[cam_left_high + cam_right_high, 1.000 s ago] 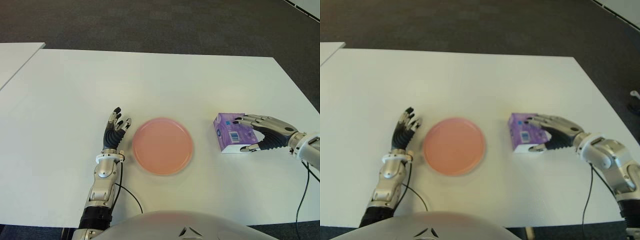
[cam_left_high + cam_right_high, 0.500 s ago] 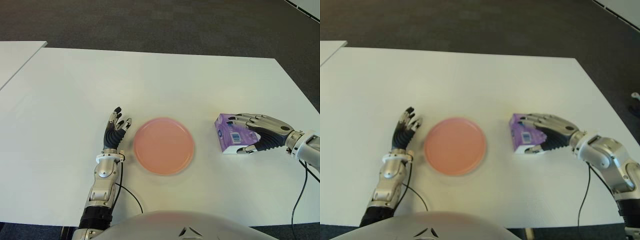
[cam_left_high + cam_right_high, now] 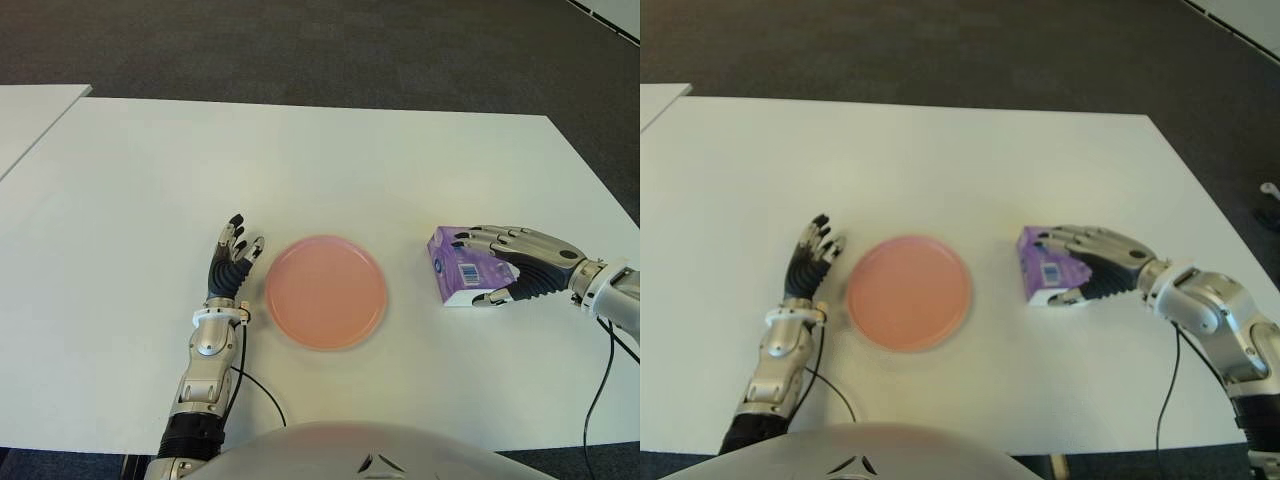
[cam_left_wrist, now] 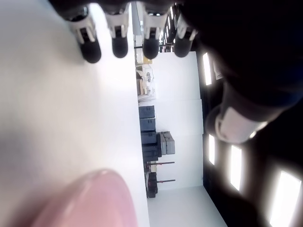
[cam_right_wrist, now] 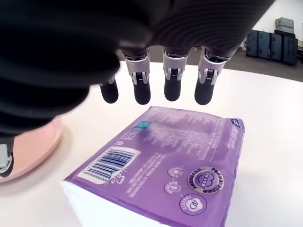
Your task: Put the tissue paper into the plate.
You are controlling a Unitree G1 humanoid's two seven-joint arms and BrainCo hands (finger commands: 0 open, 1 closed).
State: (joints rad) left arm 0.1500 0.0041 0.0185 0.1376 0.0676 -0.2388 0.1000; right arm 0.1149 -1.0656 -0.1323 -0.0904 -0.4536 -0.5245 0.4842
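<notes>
A purple tissue pack (image 3: 458,272) lies on the white table (image 3: 300,160), to the right of an empty pink plate (image 3: 325,291). My right hand (image 3: 472,268) reaches over the pack from the right, four fingers stretched above its top and the thumb at its near side. In the right wrist view the fingertips (image 5: 142,94) hover just above the pack (image 5: 170,165) with a gap showing, and the plate's rim (image 5: 33,142) appears to the left of it. My left hand (image 3: 232,262) shows just left of the plate, fingers straight and holding nothing.
A second white table (image 3: 30,110) stands at the far left, across a gap. A thin black cable (image 3: 260,395) runs on the table near my left forearm. The table's right edge is close behind my right wrist. Dark carpet lies beyond the table.
My right hand's fingers have slid a little further left over the top of the tissue pack. The pack, the plate and the left hand have stayed in place.
</notes>
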